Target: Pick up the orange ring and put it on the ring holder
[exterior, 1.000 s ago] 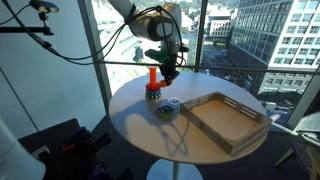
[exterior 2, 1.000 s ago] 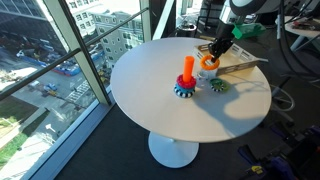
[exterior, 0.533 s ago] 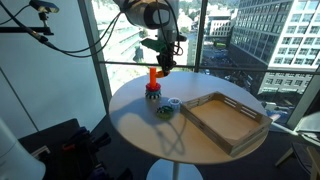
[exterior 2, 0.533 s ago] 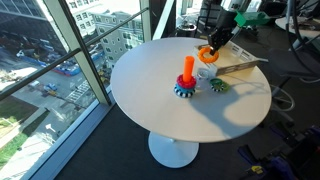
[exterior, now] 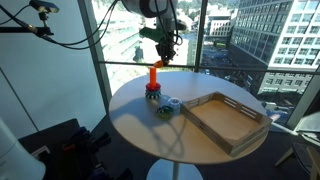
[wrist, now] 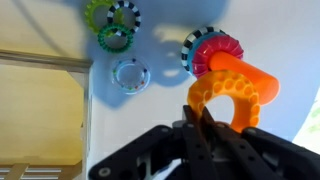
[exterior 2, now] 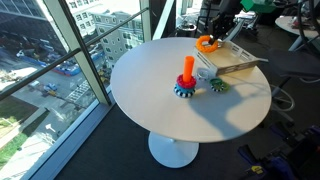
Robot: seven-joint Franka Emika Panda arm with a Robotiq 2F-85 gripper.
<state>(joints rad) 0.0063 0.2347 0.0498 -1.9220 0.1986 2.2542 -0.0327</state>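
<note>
— Entry one?
— Orange ring (wrist: 235, 90): plain orange. Ring holder (exterior 2: 187, 68): orange-red peg, black-and-white striped base.
— Loose stock?
— Checked ring (wrist: 128, 16): black-and-white checks. Green ring (wrist: 104, 40). Pale ring (wrist: 117, 73). Tray (exterior: 225, 120): tan wood. Table (exterior 2: 190, 125): white.

White arm (exterior: 155, 10) with dark joint bands, ending in matte black fingers (wrist: 197, 137).

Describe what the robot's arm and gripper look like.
The arm has pale grey-white, rounded links. The gripper is black, with angular linkages that narrow to two slim fingers. No markings are legible in these views.
</note>
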